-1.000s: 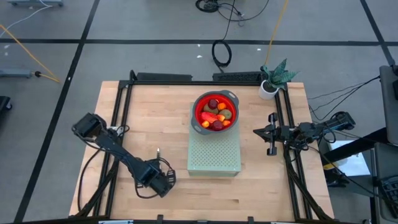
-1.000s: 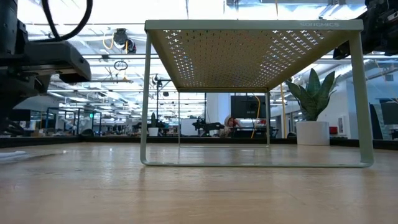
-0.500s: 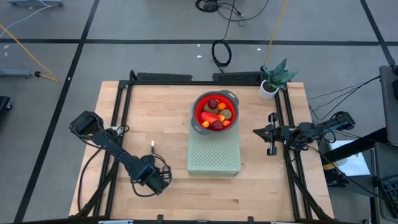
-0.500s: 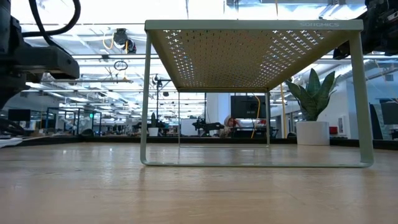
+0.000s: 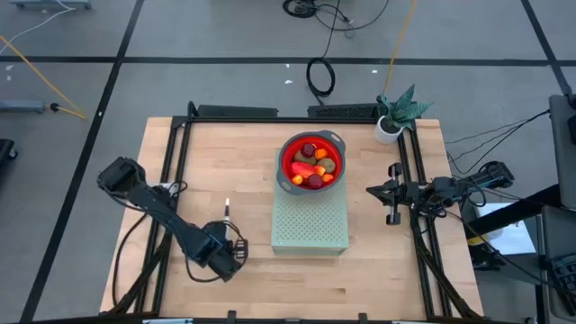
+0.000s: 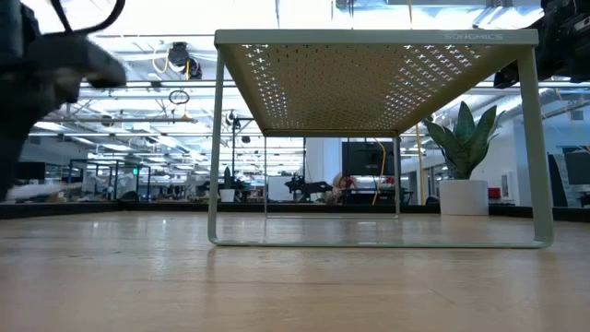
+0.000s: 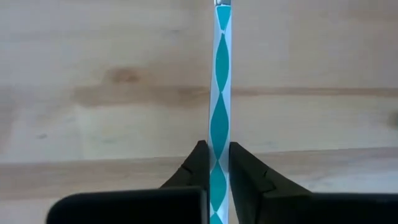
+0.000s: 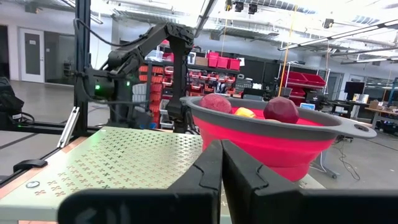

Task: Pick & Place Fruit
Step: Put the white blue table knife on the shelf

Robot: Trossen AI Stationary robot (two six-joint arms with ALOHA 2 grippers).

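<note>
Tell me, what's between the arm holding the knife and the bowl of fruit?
In the high view, bare wood and the green rack lie between the left end effector, shut on the knife, and the bowl of fruit.

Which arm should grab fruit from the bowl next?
Right. The right gripper is shut, empty, and beside the red bowl. The left gripper is clamping the knife farther off.

Only 1 readable mark: faint "SONOMICS"-like brand on front edge of green perforated shelf [image 6: 376, 37], at 1 o'clock in low view.
</note>
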